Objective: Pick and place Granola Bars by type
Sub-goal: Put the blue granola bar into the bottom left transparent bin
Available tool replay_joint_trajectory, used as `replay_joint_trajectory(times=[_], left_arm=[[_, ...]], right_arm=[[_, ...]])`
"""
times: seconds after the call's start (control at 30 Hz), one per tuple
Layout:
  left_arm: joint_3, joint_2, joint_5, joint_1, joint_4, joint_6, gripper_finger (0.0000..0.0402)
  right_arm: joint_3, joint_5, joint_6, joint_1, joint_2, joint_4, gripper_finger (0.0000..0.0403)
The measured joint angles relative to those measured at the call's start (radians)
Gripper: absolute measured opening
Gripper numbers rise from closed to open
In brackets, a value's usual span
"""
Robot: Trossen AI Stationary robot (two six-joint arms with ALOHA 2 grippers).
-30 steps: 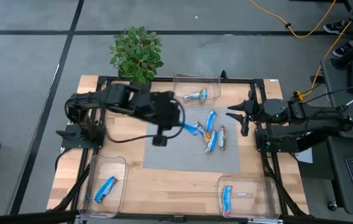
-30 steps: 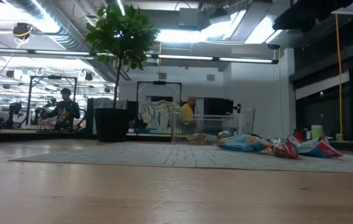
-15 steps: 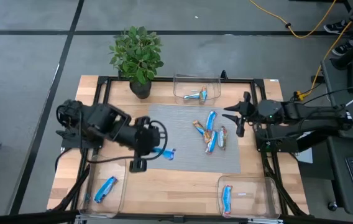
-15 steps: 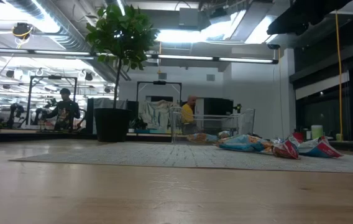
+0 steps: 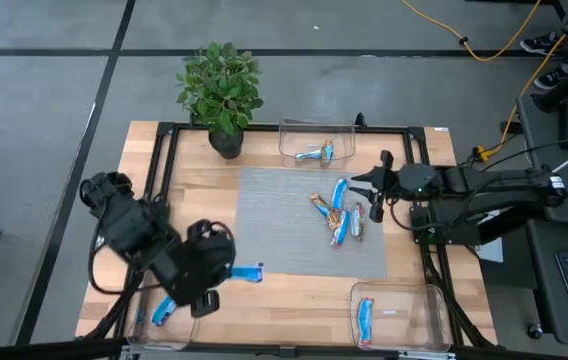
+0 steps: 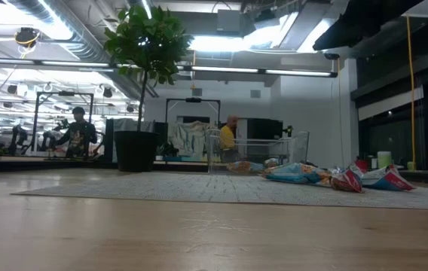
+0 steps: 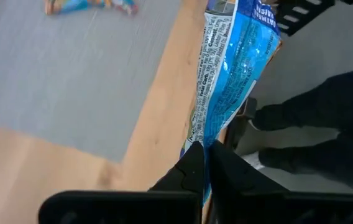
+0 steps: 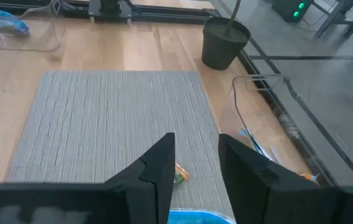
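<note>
My left gripper (image 5: 226, 271) (image 7: 204, 163) is over the wood near the table's near-left corner, shut on a bright blue granola bar (image 5: 248, 272). My right gripper (image 5: 369, 187) (image 8: 195, 167) is open, just right of a loose pile of blue, silver and orange-red bars (image 5: 340, 211) (image 6: 334, 178) that lie flat on the grey mat (image 5: 294, 225). One blue bar lies in each near clear bin; the far (image 5: 316, 153) bin holds two bars, one blue and silver, one orange-brown. My left gripper pinches the blue bar by one end (image 7: 202, 148) between its two fingers. The rest of the wrapper (image 7: 235, 68) sticks out ahead of the fingers, toward the table's right. The bar is lifted clear of the table.
A potted plant (image 5: 220, 92) stands at the far edge, left of the far bin (image 5: 314, 128). Clear bins sit at the near-left (image 5: 189, 262) and near-right (image 5: 409, 292) corners. A black frame runs round the table. People show in the room behind (image 6: 78, 132).
My left gripper has carried the blue bar from the middle of the mat toward the table's near-left corner, swinging the arm back. My right gripper has moved a little toward the table's left, closer to the pile of bars.
</note>
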Motion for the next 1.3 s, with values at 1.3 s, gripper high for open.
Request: replay_joint_trajectory(times=[1.3], left_arm=[[-0.793, 0.002, 0.435, -0.348, 0.156, -1.012, 0.0003]], right_arm=[[0.000, -0.013, -0.050, -0.013, 0.041, 0.134, 0.0126]])
